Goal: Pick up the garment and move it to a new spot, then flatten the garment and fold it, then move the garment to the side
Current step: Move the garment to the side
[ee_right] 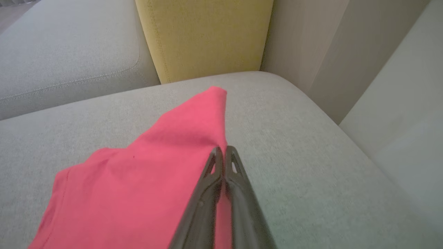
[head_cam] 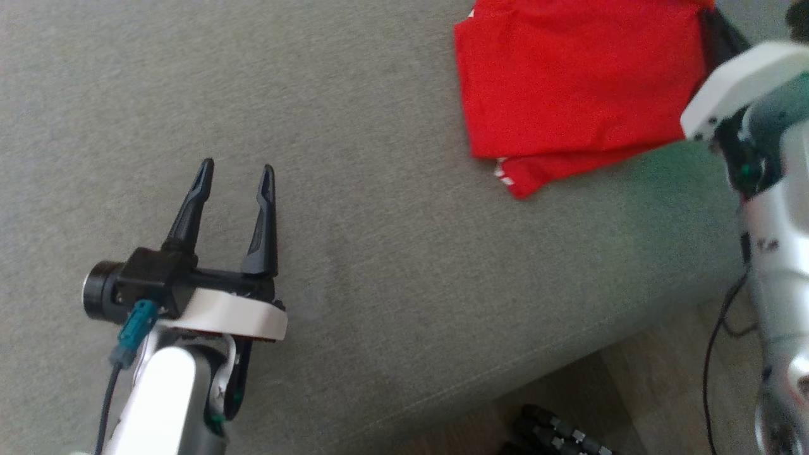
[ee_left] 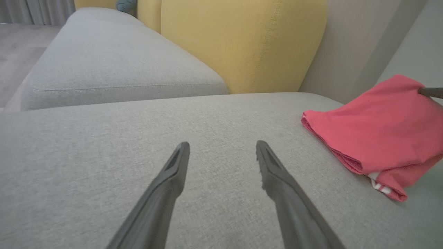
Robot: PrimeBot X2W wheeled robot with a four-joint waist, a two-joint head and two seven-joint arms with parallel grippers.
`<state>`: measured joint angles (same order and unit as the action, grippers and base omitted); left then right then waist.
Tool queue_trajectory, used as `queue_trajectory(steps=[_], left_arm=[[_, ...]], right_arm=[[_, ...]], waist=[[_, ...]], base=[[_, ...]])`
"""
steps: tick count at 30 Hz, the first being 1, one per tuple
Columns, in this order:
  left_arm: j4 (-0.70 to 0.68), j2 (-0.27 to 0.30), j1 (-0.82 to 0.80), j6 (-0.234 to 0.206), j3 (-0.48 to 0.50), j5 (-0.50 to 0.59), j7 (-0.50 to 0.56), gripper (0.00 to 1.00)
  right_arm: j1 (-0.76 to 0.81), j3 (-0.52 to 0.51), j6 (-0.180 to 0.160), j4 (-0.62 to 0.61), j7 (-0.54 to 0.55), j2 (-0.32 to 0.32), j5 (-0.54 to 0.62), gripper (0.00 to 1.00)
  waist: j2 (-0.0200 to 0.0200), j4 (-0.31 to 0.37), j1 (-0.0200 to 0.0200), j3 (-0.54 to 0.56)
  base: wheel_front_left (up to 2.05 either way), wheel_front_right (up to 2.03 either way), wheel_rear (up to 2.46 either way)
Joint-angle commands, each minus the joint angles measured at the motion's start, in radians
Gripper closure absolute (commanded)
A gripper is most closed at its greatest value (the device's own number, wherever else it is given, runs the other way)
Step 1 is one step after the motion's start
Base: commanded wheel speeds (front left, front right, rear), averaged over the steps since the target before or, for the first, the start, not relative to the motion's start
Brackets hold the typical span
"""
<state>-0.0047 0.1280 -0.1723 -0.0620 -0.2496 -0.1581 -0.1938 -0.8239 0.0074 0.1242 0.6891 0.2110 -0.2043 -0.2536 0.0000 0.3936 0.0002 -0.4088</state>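
One folded red garment [head_cam: 581, 82] lies toward the right of the grey sofa cushion [head_cam: 379, 253]. The right gripper [ee_right: 224, 152] is closed on its right edge, while the left gripper [head_cam: 237, 169] hangs wide open, well apart to the left.

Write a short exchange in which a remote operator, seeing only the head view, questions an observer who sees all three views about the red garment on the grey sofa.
Operator: My view cuts off the right arm's fingers. Are they shut on anything?
Observer: Yes. The right gripper is shut on the edge of the red garment, and the cloth rises toward its tips.
Operator: What lies beyond the garment?
Observer: A yellow back cushion stands upright behind the grey seat.
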Motion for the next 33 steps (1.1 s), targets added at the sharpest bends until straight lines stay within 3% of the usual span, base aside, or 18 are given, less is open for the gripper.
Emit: queue_trajectory(steps=[1, 14, 19, 33], left_arm=[[-0.043, 0.015, -0.027, -0.004, 0.025, 0.016, 0.001, 0.00], [-0.109, 0.024, -0.018, -0.020, 0.019, 0.016, 0.012, 0.00], [-0.128, 0.023, -0.010, -0.029, 0.016, 0.015, 0.011, 0.00], [-0.143, 0.021, -0.006, -0.037, 0.000, 0.009, 0.007, 0.00]], right_arm=[[-0.049, 0.009, 0.007, -0.025, -0.014, -0.009, 0.007, 1.00], [-0.271, -0.080, 0.007, 0.237, -0.088, -0.117, 0.182, 1.00], [-0.293, -0.059, 0.007, 0.265, -0.116, -0.147, 0.257, 1.00], [-0.323, -0.140, 0.007, 0.272, -0.128, -0.160, 0.434, 1.00]], waist=[[0.0000, -0.011, -0.0002, -0.004], [0.0000, -0.114, -0.0002, -0.016], [0.0000, -0.120, -0.0002, -0.018], [0.0000, -0.126, -0.0002, -0.018]], base=[[0.00, 0.00, 0.00], [0.00, 0.00, 0.00], [0.00, 0.00, 0.00], [0.00, 0.00, 0.00]])
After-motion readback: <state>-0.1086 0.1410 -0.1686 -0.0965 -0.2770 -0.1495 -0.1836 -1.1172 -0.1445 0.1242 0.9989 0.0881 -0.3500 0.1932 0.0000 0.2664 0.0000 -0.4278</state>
